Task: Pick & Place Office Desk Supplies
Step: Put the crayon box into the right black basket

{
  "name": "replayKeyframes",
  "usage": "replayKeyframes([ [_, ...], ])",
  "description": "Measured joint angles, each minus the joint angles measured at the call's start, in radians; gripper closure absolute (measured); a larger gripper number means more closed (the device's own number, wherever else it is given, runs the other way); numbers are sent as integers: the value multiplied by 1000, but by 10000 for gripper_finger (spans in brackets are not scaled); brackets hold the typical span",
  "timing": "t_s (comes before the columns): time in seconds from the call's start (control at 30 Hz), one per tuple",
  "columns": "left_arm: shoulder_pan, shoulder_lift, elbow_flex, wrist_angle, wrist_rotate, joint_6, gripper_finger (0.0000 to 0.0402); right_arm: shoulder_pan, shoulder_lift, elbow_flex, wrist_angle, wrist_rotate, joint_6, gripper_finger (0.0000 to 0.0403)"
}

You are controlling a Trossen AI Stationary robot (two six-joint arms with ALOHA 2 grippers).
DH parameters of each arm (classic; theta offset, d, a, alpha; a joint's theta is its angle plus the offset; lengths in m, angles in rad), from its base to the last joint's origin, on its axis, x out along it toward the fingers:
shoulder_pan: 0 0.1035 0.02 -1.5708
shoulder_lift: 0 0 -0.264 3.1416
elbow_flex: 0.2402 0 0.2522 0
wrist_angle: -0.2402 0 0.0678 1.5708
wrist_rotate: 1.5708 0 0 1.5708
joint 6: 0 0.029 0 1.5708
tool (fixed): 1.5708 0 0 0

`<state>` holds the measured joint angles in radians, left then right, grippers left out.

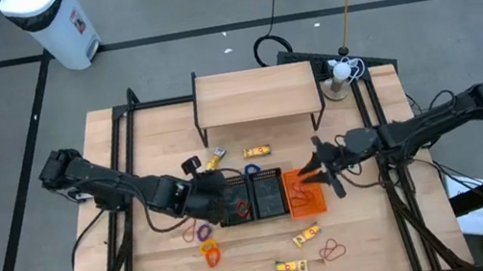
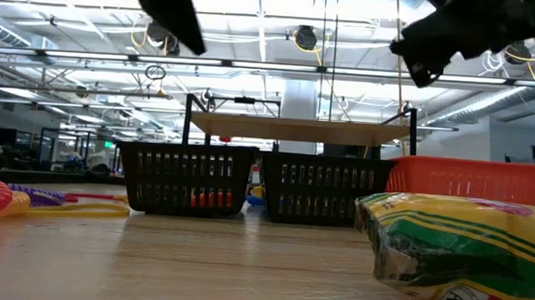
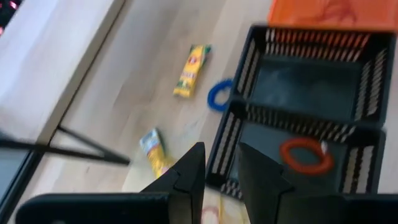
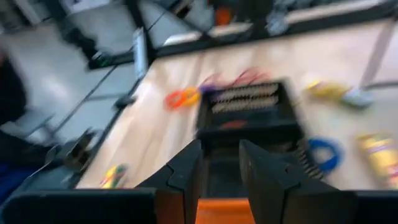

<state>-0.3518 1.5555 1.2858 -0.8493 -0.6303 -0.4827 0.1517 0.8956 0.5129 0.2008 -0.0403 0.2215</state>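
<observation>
Red band [image 3: 305,155] already binned; packets [image 1: 306,235], loops remain at 6 o'clock; both hands slightly parted, empty

Three baskets are set side by side at table centre: two baskets [image 1: 253,197] joined, a third basket [image 1: 304,193] touching them on the right. A shelf [image 1: 257,93] stands behind them. One band [image 3: 305,155] lies in the left compartment. Between shelf and baskets, two packets [image 1: 257,151] and a loop [image 1: 252,168] are laid. In front of the baskets, to the left, loops [image 1: 205,229] are clustered; to the right, two packets [image 1: 306,235] and a loop [image 1: 332,251] are scattered. The left gripper [image 1: 215,198] is held above the left basket's outer edge, the right gripper [image 1: 319,174] over the third basket.
</observation>
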Motion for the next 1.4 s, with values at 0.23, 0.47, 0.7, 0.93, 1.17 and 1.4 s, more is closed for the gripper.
replayKeyframes([
  [0.23,53,0,0,118,-8,82,309,0,-90,0,-10,160,-10,300],
  [0.47,116,0,0,140,-31,88,309,0,-118,0,-9,395,-37,301],
  [0.7,152,0,0,140,-4,29,309,-91,-89,0,-5,503,-132,304],
  [0.93,144,0,0,140,19,30,309,-264,-41,0,-34,200,-65,313],
  [1.17,144,0,0,140,20,30,309,-351,18,0,-89,76,-7,314],
  [1.4,144,0,0,142,23,34,309,-407,81,1,-116,-67,55,314],
])
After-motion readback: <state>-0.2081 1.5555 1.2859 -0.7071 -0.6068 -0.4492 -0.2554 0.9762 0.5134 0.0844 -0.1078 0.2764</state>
